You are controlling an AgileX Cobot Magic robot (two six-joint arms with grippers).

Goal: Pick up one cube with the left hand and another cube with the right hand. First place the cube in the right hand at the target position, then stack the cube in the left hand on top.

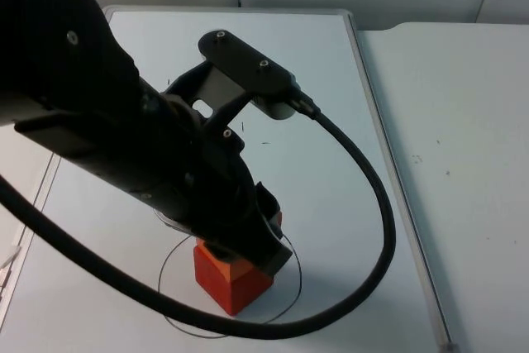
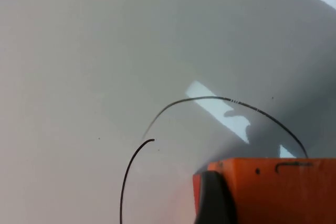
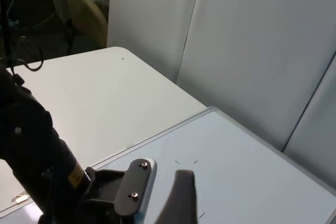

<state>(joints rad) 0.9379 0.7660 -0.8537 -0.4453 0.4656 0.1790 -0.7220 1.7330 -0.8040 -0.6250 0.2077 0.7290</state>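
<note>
Left end effector (image 1: 248, 245) over orange cube (image 1: 231, 283), inside drawn circle (image 1: 291, 291).

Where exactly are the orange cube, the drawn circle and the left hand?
Orange cube (image 1: 234, 280): top view, on its front corner face.
Circle (image 2: 236, 103): left wrist view, on the drawn line's arc beyond the cube.
Left hand (image 1: 248, 241): top view, on its tip over the cube.

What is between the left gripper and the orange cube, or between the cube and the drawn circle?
A red cube, under the orange cube. The left gripper is down at the orange cube, a fingertip against its side, and the cube sits inside the circle. The right arm waits raised, clear of them.
</note>
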